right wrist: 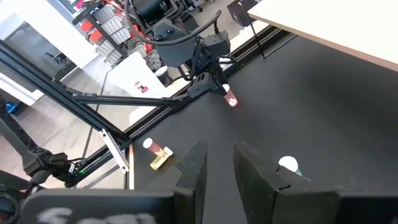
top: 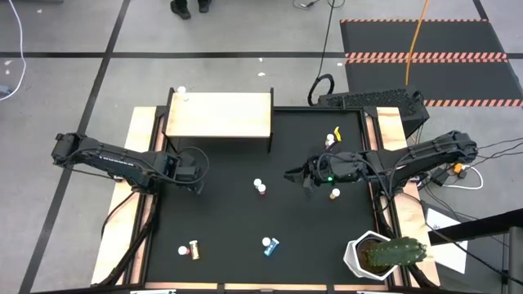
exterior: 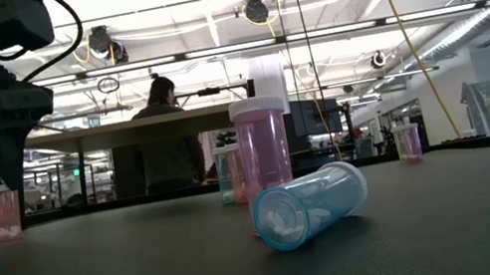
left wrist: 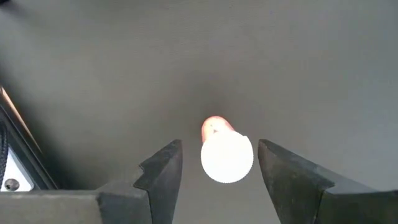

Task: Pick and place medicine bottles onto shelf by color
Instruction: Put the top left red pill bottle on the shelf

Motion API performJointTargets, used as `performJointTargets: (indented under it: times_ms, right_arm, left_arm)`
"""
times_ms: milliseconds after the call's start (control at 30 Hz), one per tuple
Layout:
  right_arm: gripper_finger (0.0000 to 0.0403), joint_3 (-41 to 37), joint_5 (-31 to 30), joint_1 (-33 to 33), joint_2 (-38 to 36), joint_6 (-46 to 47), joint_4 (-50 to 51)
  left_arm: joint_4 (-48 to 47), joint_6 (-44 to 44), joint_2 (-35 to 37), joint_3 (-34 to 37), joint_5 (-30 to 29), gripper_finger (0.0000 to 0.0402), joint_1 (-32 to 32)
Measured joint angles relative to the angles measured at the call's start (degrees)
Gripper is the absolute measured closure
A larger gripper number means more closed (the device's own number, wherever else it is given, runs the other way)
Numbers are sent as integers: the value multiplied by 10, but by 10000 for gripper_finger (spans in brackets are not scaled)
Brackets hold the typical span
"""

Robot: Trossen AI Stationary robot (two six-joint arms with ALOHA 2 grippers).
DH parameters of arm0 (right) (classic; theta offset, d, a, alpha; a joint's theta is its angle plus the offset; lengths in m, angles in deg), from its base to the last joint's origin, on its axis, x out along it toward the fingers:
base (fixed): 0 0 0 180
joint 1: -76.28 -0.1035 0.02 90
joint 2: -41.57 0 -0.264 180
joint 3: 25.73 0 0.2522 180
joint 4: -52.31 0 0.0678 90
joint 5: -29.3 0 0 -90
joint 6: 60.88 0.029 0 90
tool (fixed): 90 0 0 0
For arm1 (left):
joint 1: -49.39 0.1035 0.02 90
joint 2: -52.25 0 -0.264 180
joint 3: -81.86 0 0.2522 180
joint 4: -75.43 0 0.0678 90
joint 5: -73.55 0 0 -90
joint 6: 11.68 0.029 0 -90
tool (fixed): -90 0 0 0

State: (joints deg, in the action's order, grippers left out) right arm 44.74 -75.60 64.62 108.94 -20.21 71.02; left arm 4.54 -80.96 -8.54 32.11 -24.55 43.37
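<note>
Left gripper (left wrist: 219, 167) hangs over the left side of the dark surface (top: 237, 220), jaws spread, a red bottle (left wrist: 225, 150) standing upright between them, neither finger touching it. Right gripper (right wrist: 216, 163) sits right of centre, jaws nearly together with only a slim gap, nothing in them. The shelf (top: 219, 114) is at the far edge. A blue bottle (top: 270, 244) lies tipped over near the front, and a pink one (top: 261, 188) stands mid-surface.
</note>
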Motion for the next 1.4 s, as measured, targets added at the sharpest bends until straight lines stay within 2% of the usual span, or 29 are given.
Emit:
performJointTargets:
  times_ms: [267, 600, 900, 1000, 1100, 1200, 1400]
  right_arm:
    - [330, 0, 0, 4, -6, -8, 0]
    - [330, 0, -1, 6, -12, -13, -1]
    - [330, 0, -18, 6, -12, -12, -4]
    - [330, 0, -18, 6, -12, -13, -5]
    - [330, 0, -16, 6, -15, -15, -4]
    - [330, 0, -16, 6, -27, -25, -4]
    - [330, 0, -14, 6, -60, -54, 1]
  left_arm:
    - [-1, -2, 0, 0, 0, 192, 0]
    - [3, 10, 0, 0, 0, 256, 0]
    - [3, 21, 0, 0, 2, 259, 0]
    - [2, 17, 0, 0, 16, 259, 0]
    - [0, -1, 1, -1, 55, 259, 4]
    - [-14, -2, 0, -21, 81, 264, 13]
    - [-71, 25, 1, -111, 76, 280, 41]
